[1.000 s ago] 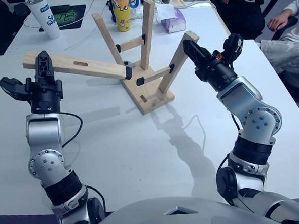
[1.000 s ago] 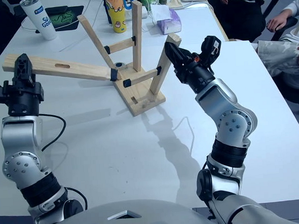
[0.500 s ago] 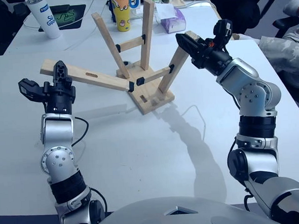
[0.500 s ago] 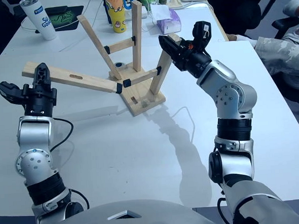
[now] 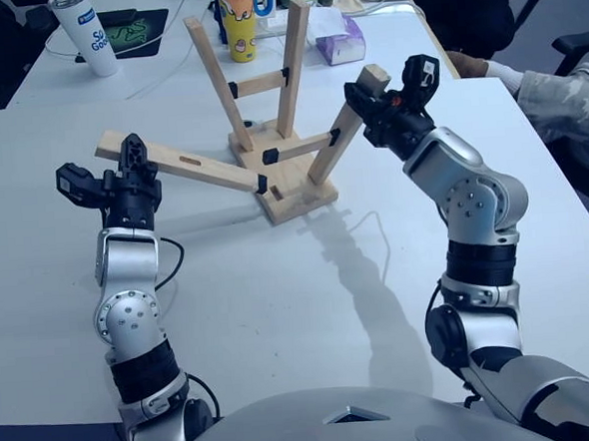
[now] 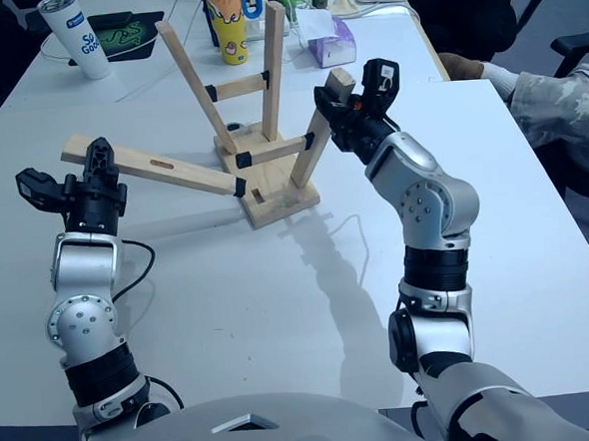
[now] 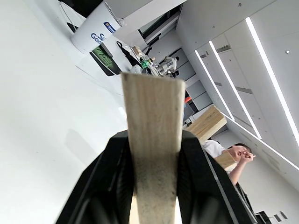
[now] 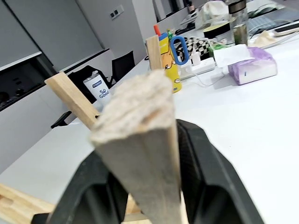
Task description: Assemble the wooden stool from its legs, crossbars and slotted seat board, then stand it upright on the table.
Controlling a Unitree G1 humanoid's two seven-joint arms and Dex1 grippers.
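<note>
Two legs of the upturned pale wooden stool [image 5: 293, 189], resting on the white tabletop [image 5: 280, 311] near its far edge, are clamped: the splayed slotted leg [image 5: 196, 165] by the left gripper [image 5: 124, 163], the slanting leg [image 5: 342, 143] by the right gripper [image 5: 370, 101].

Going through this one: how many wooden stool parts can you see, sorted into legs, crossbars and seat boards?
Legs: 4
Crossbars in view: 2
Seat board: 1
Total: 7
</note>
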